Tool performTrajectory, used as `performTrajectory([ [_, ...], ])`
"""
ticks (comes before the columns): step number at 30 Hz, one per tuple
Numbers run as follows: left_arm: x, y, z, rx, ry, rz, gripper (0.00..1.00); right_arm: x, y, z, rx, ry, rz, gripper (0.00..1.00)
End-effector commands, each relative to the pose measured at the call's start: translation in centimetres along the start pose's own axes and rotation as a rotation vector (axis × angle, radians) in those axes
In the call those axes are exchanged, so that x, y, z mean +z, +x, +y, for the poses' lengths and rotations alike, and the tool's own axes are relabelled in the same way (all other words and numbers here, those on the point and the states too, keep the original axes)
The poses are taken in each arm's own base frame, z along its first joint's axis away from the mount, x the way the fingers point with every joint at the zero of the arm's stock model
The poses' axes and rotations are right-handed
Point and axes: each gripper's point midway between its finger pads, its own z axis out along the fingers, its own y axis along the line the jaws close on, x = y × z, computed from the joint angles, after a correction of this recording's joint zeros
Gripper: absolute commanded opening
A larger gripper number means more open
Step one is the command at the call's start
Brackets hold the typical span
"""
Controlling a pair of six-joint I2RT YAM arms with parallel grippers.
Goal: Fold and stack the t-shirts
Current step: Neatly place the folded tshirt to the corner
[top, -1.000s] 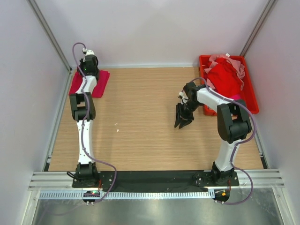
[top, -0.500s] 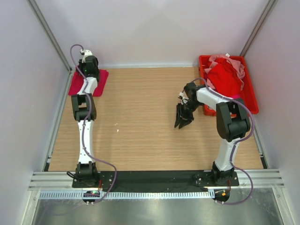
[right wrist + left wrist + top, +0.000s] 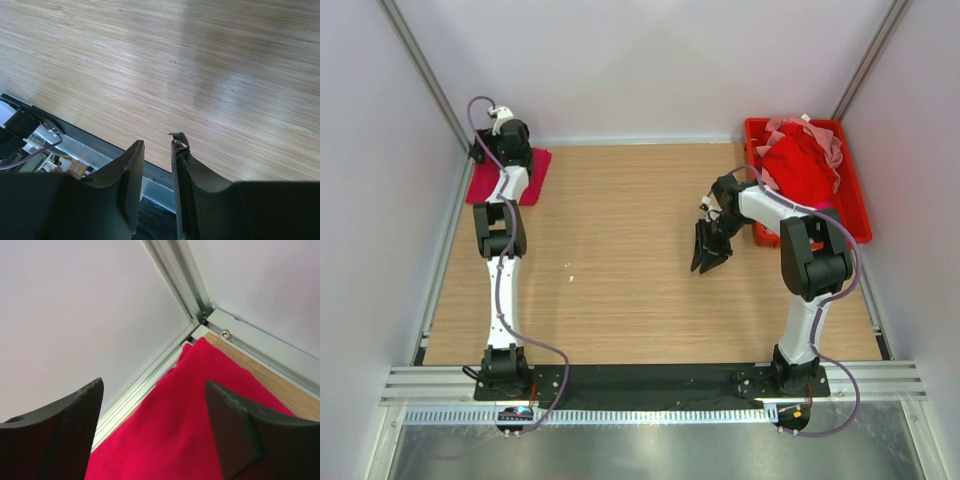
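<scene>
On the wooden table (image 3: 640, 250), walled in by pale panels, the largest thing is the red plastic bin (image 3: 861, 222) against the far right edge. It holds a loose heap of t-shirts: a red shirt (image 3: 800, 170) bunched on top, with a pale pink shirt (image 3: 833, 146) showing at the far side of the heap and along its right edge.

In the far left corner, close to the metal frame (image 3: 176, 275), lies a folded crimson shirt (image 3: 532, 176) – a small flat rectangle with one corner reaching almost to the joint of the frame.

The left arm stretches straight out to that corner. Its pincer (image 3: 153, 385) hangs just over the folded shirt with its fingers (image 3: 65, 430) set wide apart, the cloth showing between them and not clamped.

The right arm bends back toward the middle of the table, close by the bin. Its pincer (image 3: 710, 255) points down over bare wood – the two fingers (image 3: 131, 172) nearly together, a narrow gap left, nothing between them.
</scene>
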Motion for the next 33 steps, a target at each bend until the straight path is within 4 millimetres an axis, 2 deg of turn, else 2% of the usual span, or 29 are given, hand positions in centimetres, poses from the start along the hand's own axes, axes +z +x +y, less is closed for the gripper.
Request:
performTrajectory([
  [1,-0.4,-5.3,4.0,-0.158,-0.127,-0.075,0.84,-1.0,-0.9,1.2,-0.023,-0.034,-0.030,0.35],
  [4,-1.4,-7.0,4.8,-0.171,-0.133,-0.086,0.95,-1.6,-0.8,1.4,-0.021,-0.041,-0.045,0.35],
  [5,-2.4,-9.0,5.5,-0.194,-0.132,-0.105,0.97,-1.7,-0.8,1.5,-0.022,-0.039,-0.045,0.35],
  [7,-3.6,-9.9,5.7,-0.190,-0.120,-0.105,0.98,-2.3,-0.8,1.8,-0.027,-0.043,-0.066,0.34],
  [8,-5.3,-12.3,6.1,-0.214,-0.101,-0.128,0.98,-2.5,-0.9,1.9,-0.034,-0.044,-0.075,0.34],
  [9,-6.0,-12.6,6.2,-0.206,-0.089,-0.120,0.98,-2.9,-0.9,2.1,-0.037,-0.046,-0.086,0.35],
  [10,-7.7,-12.6,4.7,-0.179,-0.046,-0.118,0.99,-3.4,-0.8,2.3,-0.046,-0.051,-0.104,0.35],
  [11,-9.0,-13.3,4.6,-0.176,-0.030,-0.121,1.00,-3.8,-0.7,2.5,-0.053,-0.054,-0.117,0.35],
  [12,-11.8,-15.7,4.4,-0.201,0.017,-0.149,1.00,-4.1,-0.7,2.7,-0.061,-0.056,-0.133,0.35],
  [13,-13.4,-16.1,3.9,-0.194,0.053,-0.148,1.00,-4.4,-0.6,2.6,-0.063,-0.051,-0.148,0.36],
  [14,-14.8,-14.9,3.1,-0.158,0.087,-0.129,1.00,-5.2,-0.1,2.8,-0.076,-0.054,-0.175,0.36],
  [15,-18.4,-17.0,3.0,-0.181,0.149,-0.158,1.00,-5.5,0.2,2.9,-0.087,-0.055,-0.189,0.36],
  [16,-20.0,-16.9,2.7,-0.186,0.187,-0.149,1.00,-5.9,0.5,2.8,-0.090,-0.049,-0.209,0.37],
  [17,-21.7,-14.8,1.4,-0.148,0.241,-0.124,1.00,-6.5,1.2,2.8,-0.099,-0.059,-0.238,0.37],
  [18,-25.0,-16.8,2.3,-0.189,0.310,-0.146,1.00,-6.8,1.7,2.9,-0.103,-0.065,-0.256,0.38],
  [19,-26.9,-16.3,1.6,-0.233,0.380,-0.118,1.00,-6.3,2.8,2.2,-0.080,-0.056,-0.250,0.38],
  [20,-28.7,-14.2,0.7,-0.194,0.466,-0.079,1.00,-6.4,2.9,2.1,-0.079,-0.063,-0.279,0.38],
  [21,-30.3,-13.7,0.5,-0.205,0.523,-0.060,1.00,-7.4,3.6,2.6,-0.095,-0.083,-0.328,0.39],
  [22,-33.6,-14.9,1.3,-0.240,0.605,-0.073,1.00,-7.4,4.0,2.4,-0.090,-0.086,-0.345,0.39],
  [23,-35.5,-14.2,1.3,-0.255,0.659,-0.052,1.00,-6.7,4.7,1.8,-0.066,-0.089,-0.355,0.39],
  [24,-37.1,-10.8,0.8,-0.195,0.701,-0.008,1.00,-7.4,5.2,2.0,-0.075,-0.104,-0.397,0.39],
  [25,-40.2,-11.7,2.1,-0.237,0.766,-0.023,1.00,-6.8,5.8,1.6,-0.043,-0.109,-0.405,0.40],
  [26,-41.9,-10.7,2.4,-0.231,0.808,-0.009,1.00,-6.8,5.9,1.3,-0.033,-0.106,-0.428,0.40],
  [27,-43.1,-7.4,2.6,-0.193,0.839,0.037,1.00,-7.5,6.2,1.6,-0.037,-0.127,-0.473,0.41],
  [28,-45.8,-7.7,3.7,-0.245,0.915,0.045,1.00,-6.9,6.7,1.0,-0.018,-0.123,-0.475,0.41],
  [29,-47.3,-6.5,4.1,-0.258,0.969,0.075,1.00,-7.1,6.2,1.2,-0.004,-0.143,-0.518,0.42],
  [30,-48.9,-3.1,4.0,-0.269,1.022,0.159,1.00,-7.7,6.4,1.3,-0.007,-0.153,-0.568,0.45],
  [32,-52.5,-1.9,5.9,-0.319,1.116,0.186,1.00,-7.1,6.3,0.6,0.016,-0.163,-0.618,0.49],
  [33,-53.7,-1.0,6.4,-0.360,1.141,0.220,1.00,-7.1,6.1,0.2,0.046,-0.161,-0.649,0.56],
])
